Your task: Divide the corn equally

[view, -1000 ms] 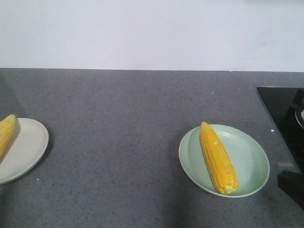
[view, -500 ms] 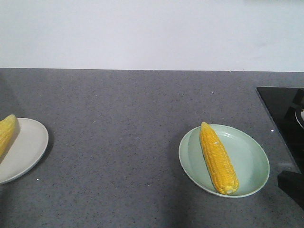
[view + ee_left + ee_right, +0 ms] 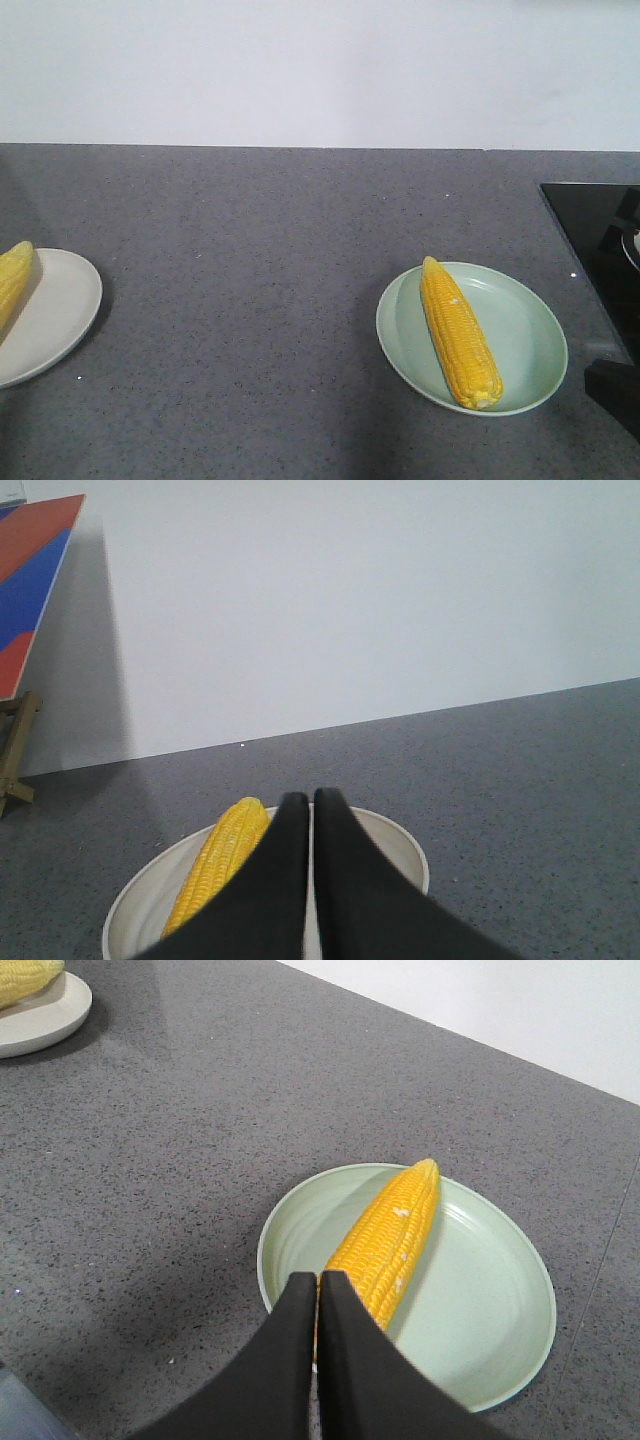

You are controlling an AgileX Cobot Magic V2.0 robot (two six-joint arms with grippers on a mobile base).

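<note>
On the grey worktop [image 3: 250, 300], one bright yellow tapered corn cob [image 3: 458, 332] lies on a green plate [image 3: 530, 340], another [image 3: 215, 865] on a white plate [image 3: 400, 845]; both the left gripper [image 3: 311, 810] and the right gripper [image 3: 317, 1290] are closed and empty.

Yellow corn [image 3: 459, 334]; pale green plate [image 3: 525, 330]; speckled grey counter [image 3: 250, 260].

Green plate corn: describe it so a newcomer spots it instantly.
On the grey countertop, find the pale green plate on the right, near the black cooktop. The corn lies whole on it, tip pointing away; the other cob sits on a white plate, cropped.
</note>
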